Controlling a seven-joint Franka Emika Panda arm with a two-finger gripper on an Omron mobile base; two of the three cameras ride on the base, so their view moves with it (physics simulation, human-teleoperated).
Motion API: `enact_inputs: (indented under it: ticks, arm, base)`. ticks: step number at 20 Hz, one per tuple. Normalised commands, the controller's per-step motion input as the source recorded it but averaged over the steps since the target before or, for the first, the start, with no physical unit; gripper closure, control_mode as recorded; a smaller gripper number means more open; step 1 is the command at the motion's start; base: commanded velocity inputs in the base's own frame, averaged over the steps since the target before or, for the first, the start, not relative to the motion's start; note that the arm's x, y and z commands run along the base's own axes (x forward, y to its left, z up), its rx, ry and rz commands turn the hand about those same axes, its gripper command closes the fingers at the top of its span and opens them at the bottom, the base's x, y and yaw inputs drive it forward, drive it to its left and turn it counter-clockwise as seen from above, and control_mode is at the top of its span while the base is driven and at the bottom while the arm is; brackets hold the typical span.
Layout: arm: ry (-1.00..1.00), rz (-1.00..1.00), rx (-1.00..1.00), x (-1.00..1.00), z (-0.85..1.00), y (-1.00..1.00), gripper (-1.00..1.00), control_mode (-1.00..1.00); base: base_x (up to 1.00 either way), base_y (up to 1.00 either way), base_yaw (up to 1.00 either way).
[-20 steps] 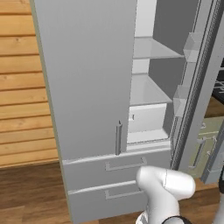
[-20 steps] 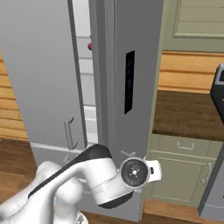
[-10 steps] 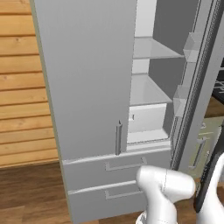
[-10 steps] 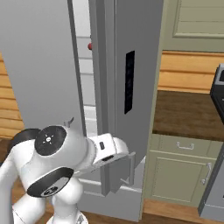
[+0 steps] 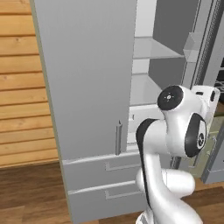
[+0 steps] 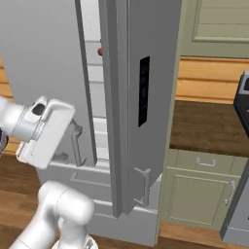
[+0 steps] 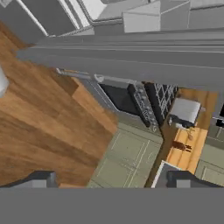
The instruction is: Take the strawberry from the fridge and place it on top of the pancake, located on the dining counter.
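The fridge (image 5: 87, 65) stands ahead with its left door closed and its right door (image 6: 146, 97) swung open, showing pale shelves (image 5: 153, 50). A tiny red strawberry (image 6: 100, 51) sits on an upper shelf, seen through the gap between the doors. My white hand (image 6: 46, 131) is raised in front of the left door, beside its bar handle (image 6: 77, 143). In the hand view my gripper (image 7: 111, 178) is open, its fingertips (image 7: 40, 178) wide apart with nothing between them, looking down past the fridge (image 7: 131, 57). The pancake and the dining counter are out of view.
Two fridge drawers (image 5: 100, 175) lie below the doors. A brown-topped wall counter (image 6: 209, 126) with green cabinets (image 6: 199, 194) stands right of the open door, with a dark appliance (image 6: 243, 97) at the edge. A wood plank wall (image 5: 22, 87) is on the left, over wood floor (image 7: 43, 122).
The arm has swung up from low by the base to stand tall before the fridge. In the right base view the hand moved from the centre to the left. The jaws stayed open.
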Motion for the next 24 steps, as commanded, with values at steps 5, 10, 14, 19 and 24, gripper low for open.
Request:
enact_inputs:
  ticks: [5, 10, 14, 19, 24]
  arm:
    - [0.51, -0.14, -0.49, 0.85, 0.65, 0.39, -1.00, -1.00]
    - [0.16, -0.07, -0.03, 0.75, 0.01, -0.11, -1.00, -1.00]
    - [0.06, 0.00, 0.00, 0.98, -0.01, -0.36, -1.00, -1.00]
    - [0.05, -0.01, 0.00, 0.87, -0.16, -0.48, -1.00, -1.00]
    - [0.00, -0.16, 0.00, -0.10, -0.23, -0.54, -1.00, -1.00]
  base:
    - [0.00, 0.00, 0.00]
    - [0.00, 0.00, 0.00]
    - [0.00, 0.00, 0.00]
    - [0.00, 0.00, 0.00]
    - [0.00, 0.00, 0.00]
